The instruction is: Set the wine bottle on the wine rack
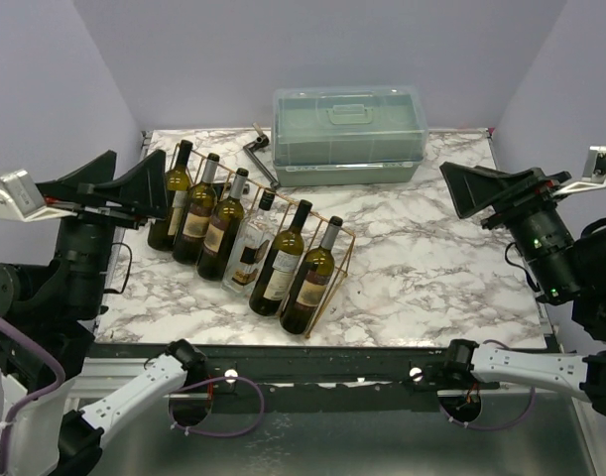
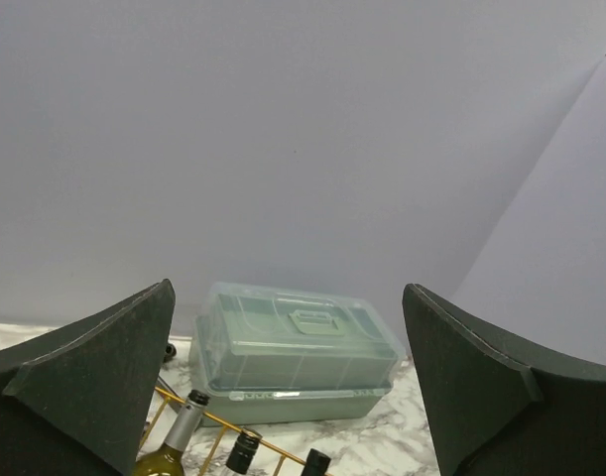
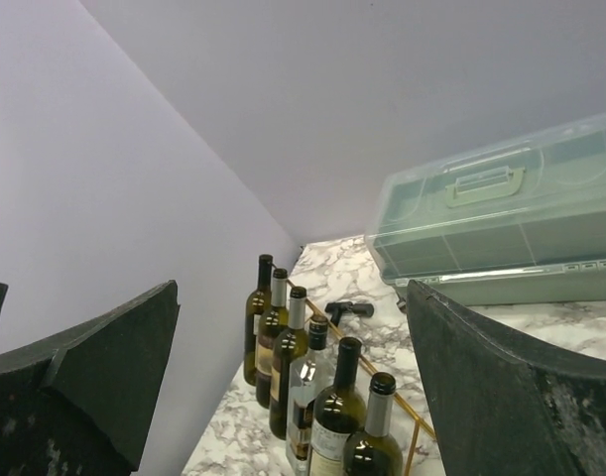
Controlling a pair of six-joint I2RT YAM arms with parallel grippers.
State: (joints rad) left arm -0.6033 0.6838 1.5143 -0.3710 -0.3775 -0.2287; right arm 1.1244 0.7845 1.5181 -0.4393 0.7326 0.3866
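A robot test booth: plain lilac partition walls (image 1: 332,50) enclose a white marble-patterned tabletop (image 1: 431,258) from nine to three o'clock, with a dark metal mounting rail (image 1: 312,362) at six.

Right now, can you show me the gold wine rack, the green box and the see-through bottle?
wine rack (image 1: 350,236), top view, wire at its right corner.
green box (image 1: 349,134), top view, its lid.
see-through bottle (image 1: 247,246), top view, its body.

Soft, even, diffuse light with a lavender cast, only faint shadows beneath the bottles (image 1: 223,233) and box (image 1: 348,134), small glints on the glass, overhead view sharp, wrist views grainier with dark, underlit fingers (image 2: 94,382) at the edges.
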